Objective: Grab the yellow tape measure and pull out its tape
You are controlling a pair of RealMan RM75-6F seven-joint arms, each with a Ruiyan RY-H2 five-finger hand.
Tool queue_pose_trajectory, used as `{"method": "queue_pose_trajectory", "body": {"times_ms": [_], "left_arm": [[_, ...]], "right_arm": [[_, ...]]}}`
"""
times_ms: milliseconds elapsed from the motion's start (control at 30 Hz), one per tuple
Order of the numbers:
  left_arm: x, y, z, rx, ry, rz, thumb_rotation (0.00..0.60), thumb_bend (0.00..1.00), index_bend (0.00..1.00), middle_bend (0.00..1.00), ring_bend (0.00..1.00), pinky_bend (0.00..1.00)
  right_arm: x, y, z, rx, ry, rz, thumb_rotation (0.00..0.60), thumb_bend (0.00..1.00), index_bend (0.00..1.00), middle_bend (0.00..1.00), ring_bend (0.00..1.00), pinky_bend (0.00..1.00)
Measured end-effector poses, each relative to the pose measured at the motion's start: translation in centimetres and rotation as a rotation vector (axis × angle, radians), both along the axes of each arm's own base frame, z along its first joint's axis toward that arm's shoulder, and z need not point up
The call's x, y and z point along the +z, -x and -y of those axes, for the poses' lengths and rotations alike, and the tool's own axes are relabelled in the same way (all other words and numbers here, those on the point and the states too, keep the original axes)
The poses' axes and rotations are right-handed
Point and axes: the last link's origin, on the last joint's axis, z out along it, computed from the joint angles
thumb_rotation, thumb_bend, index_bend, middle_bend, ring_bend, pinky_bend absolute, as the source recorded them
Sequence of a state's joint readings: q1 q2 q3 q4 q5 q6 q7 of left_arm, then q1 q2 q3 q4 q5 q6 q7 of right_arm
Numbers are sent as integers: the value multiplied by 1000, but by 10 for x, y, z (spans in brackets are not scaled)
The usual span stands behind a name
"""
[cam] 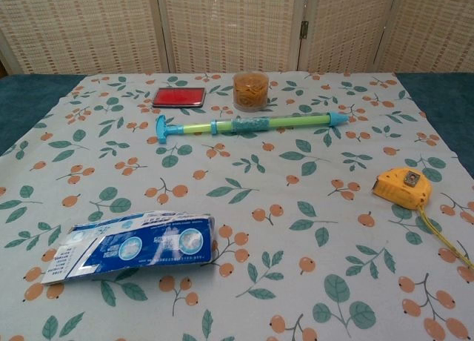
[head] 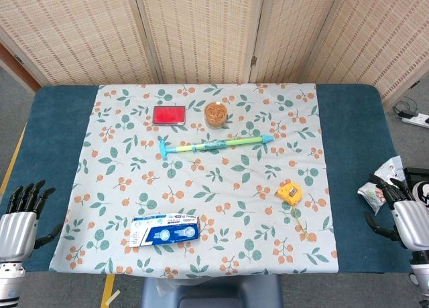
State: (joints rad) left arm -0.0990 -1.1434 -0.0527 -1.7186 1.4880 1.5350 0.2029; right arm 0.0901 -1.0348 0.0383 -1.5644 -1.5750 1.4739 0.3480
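Floral tablecloth [cam: 244, 207] reads as matt woven cloth over a dark blue, felt-like table cover [head: 348, 120]; backdrop screens [head: 201, 27] look like woven reed in wood frames. Yellow tape measure [cam: 402, 187] is smooth plastic with a dull metal plate on top; blue-white packet [cam: 133, 246] is glossy crinkled film. Both hands, left hand [head: 19, 217] and right hand [head: 409, 217], have brushed silver metal backs and black fingers.

Both the left hand [head: 19, 222] and the right hand [head: 410, 221] have a silver-grey, ribbed metallic back and palm, slim black segmented fingers [head: 27, 195], and a pale grey cylindrical wrist below.
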Motion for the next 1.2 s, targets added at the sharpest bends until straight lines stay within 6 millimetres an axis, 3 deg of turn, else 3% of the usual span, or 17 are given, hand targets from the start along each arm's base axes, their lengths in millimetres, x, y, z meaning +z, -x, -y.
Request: {"method": "queue_pose_trajectory", "body": {"times_ms": [400, 633, 833, 1200], "left_arm": [[-3, 1, -3, -5, 8, 2, 600, 292, 213, 111, 86, 0], [-4, -3, -4, -21, 12, 3, 600, 292, 213, 111, 86, 0], [-3, -3, -3, -17, 8, 4, 600, 292, 213, 111, 86, 0], [-2, -2, 0, -3, 13, -2, 600, 292, 214, 111, 86, 0]], "right_arm": [[-3, -2, 0, -12, -7, -10, 600, 429, 122, 225, 237, 101], [-14, -11, 10, 23, -60, -29, 600, 430, 122, 223, 237, 101], [-35, -18, 26, 36, -157, -81, 600, 429, 117, 208, 238, 106], [-99, -33, 65, -2, -284, -121, 600, 404, 58, 130, 158, 115]]}}
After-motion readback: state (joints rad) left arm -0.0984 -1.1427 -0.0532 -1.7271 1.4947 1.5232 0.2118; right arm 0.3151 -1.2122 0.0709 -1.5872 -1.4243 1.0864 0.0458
